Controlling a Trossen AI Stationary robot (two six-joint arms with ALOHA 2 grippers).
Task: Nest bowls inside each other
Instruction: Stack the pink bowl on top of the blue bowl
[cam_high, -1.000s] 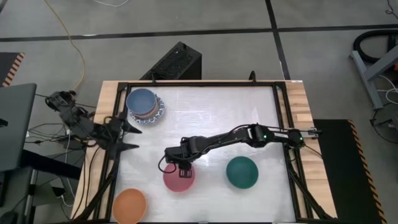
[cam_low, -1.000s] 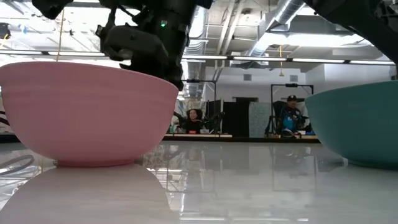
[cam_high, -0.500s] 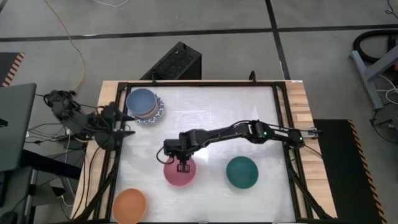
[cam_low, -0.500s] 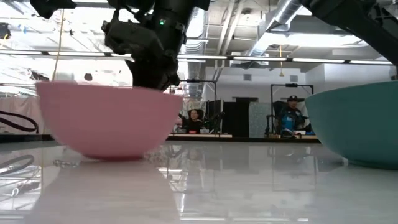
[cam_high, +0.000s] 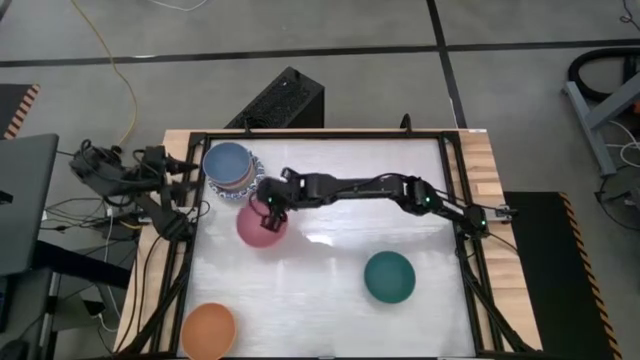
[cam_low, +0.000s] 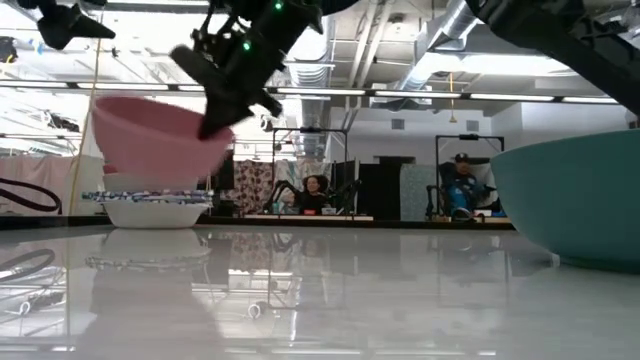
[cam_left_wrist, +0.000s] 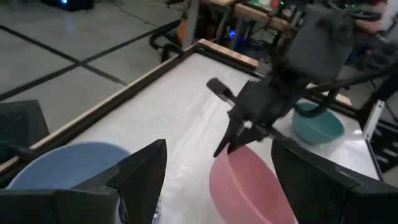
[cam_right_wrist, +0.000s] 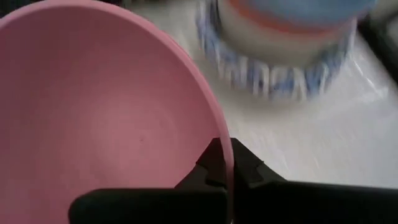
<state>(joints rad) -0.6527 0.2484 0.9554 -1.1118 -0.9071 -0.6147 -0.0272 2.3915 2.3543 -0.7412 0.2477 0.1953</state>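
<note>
We are now carrying the pink bowl (cam_high: 261, 224), lifted off the table, right gripper (cam_high: 271, 203) clamped on its rim, beside the stack (cam_high: 233, 170); nesting comes next. Left gripper (cam_high: 197, 172) is waiting, fingers apart, beside the stack.

counter (cam_high: 330, 190): glossy white top, dark frame, wooden side edges | on it: stack of bowls (cam_high: 233, 170) at 10 o'clock, blue one on top, blue-patterned white at base | green bowl (cam_high: 388, 277) at 5 o'clock | orange bowl (cam_high: 208, 330) at 7 o'clock
</note>
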